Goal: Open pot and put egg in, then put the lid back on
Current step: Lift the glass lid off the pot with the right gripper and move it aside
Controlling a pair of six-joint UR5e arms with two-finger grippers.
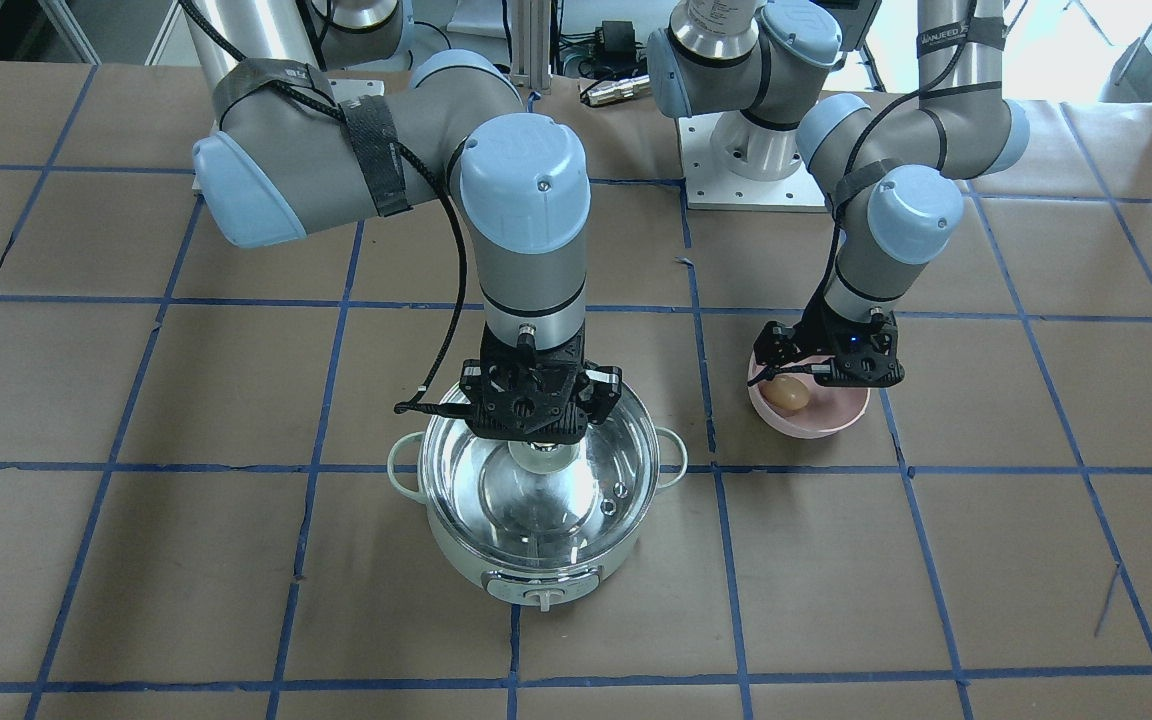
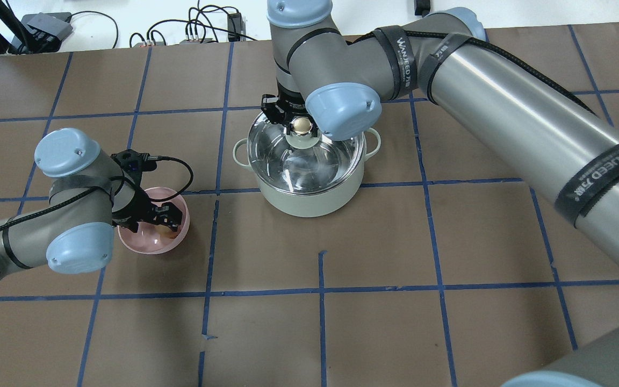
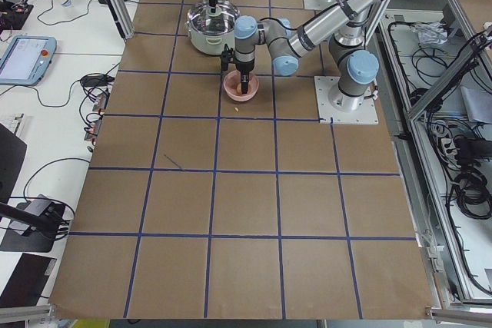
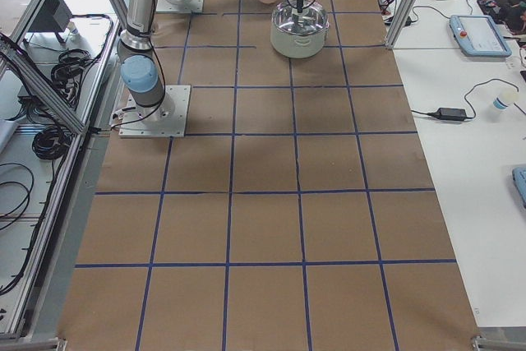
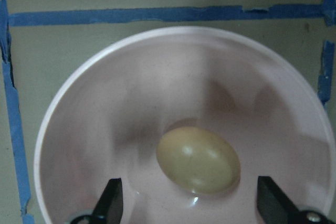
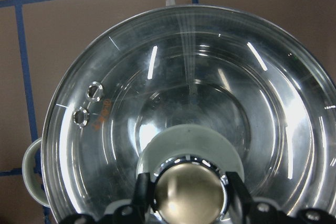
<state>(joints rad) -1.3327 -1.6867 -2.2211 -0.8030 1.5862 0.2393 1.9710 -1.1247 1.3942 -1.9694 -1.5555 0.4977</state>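
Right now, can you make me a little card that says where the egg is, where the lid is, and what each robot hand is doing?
egg: lying in the pink bowl, not in the pot yet
pot: covered, no egg seen through the glass
lid: sitting on the pot
right gripper: above the lid, fingers closed on its knob
left gripper: open, down in the pink bowl, one finger on each side of the egg, not touching it

R fingers (image 6: pixel 143 195) tight on lid (image 6: pixel 210 82) knob (image 6: pixel 188 195)
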